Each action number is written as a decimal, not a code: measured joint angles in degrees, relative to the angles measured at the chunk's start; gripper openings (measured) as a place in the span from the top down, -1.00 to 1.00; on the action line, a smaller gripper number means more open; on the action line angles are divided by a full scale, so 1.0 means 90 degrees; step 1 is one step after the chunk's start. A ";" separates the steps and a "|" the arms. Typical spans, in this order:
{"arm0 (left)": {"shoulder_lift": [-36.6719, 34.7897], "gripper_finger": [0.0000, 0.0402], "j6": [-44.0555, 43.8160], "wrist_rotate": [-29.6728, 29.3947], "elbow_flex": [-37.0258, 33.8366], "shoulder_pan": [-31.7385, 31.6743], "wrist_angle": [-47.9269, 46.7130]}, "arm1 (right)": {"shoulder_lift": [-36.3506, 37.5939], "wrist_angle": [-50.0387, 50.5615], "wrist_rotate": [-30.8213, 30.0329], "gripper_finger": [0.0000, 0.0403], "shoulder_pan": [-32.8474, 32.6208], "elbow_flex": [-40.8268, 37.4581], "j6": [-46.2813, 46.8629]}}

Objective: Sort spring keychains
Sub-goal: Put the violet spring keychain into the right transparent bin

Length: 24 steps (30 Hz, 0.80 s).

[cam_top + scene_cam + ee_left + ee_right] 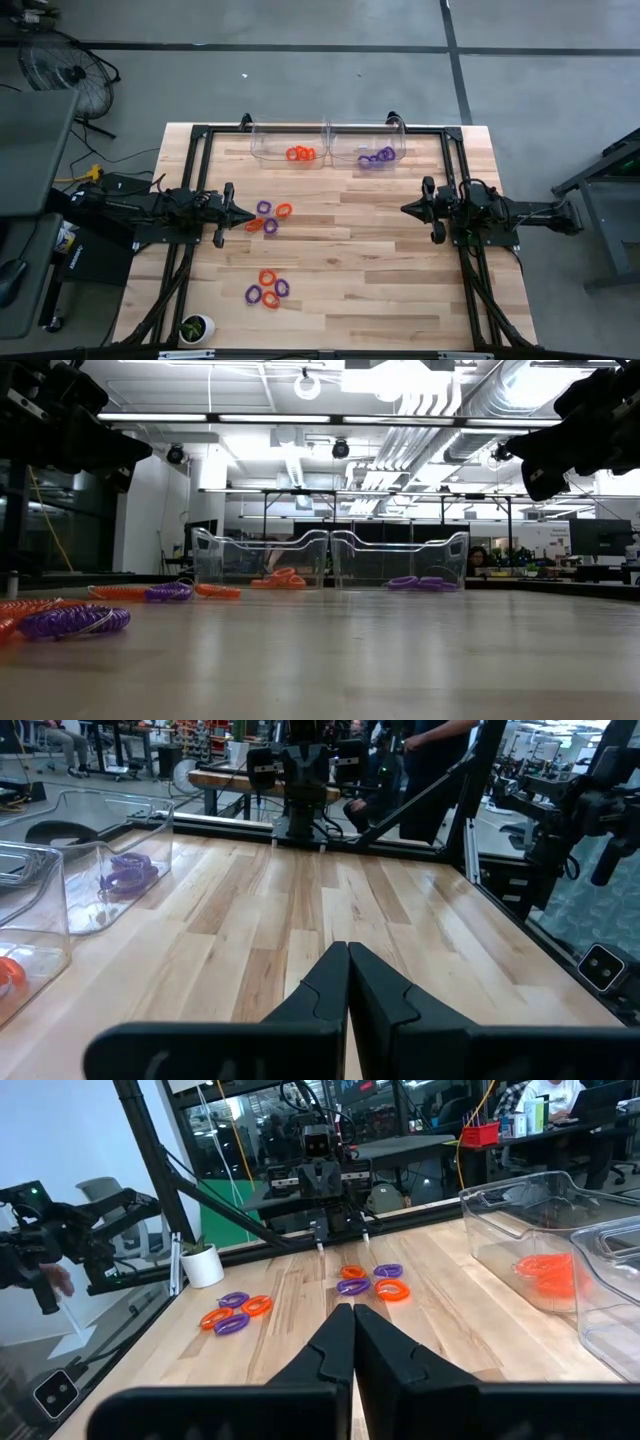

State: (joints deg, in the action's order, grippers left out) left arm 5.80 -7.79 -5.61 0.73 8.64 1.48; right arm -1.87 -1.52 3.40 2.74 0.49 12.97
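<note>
Keychains: orange and purple spring keychains [268, 217] loose on table [380, 290]; some in two clear bins [328, 143].
Left gripper [243, 214]: closed, empty.
Right gripper [405, 209]: closed, empty.

The right gripper [352, 1312] is held well above the bare wooden table [470, 1335], its two dark fingers pressed together. Ahead of it lie two loose groups of spring keychains [365, 1280], orange and purple mixed, one group close to the opposite arm [325, 1180] and the other nearer a small white pot [203, 1265] at the table's edge. A clear bin [545, 1245] holds orange keychains [545, 1272]; a second clear bin [612, 1295] sits beside it.
</note>
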 joint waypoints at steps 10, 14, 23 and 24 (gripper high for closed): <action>0.0002 1.00 0.0000 0.0001 0.0000 0.0000 0.0000 | 0.0000 0.0000 0.0000 0.97 0.0000 0.0000 0.0000; 0.0000 1.00 0.0000 0.0000 0.0000 0.0000 0.0000 | 0.0000 0.0000 0.0000 0.97 0.0000 0.0000 0.0002; 0.0000 1.00 0.0000 0.0001 0.0000 0.0000 0.0000 | 0.0000 0.0000 0.0000 0.97 -0.0001 0.0000 0.0000; 0.0000 1.00 0.0000 0.0001 0.0000 0.0000 0.0000 | 0.0000 0.0000 0.0000 0.97 0.0000 0.0000 0.0000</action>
State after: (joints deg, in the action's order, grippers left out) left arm 5.80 -7.79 -5.61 0.73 8.64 1.48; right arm -1.87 -1.52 3.40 2.74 0.49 12.98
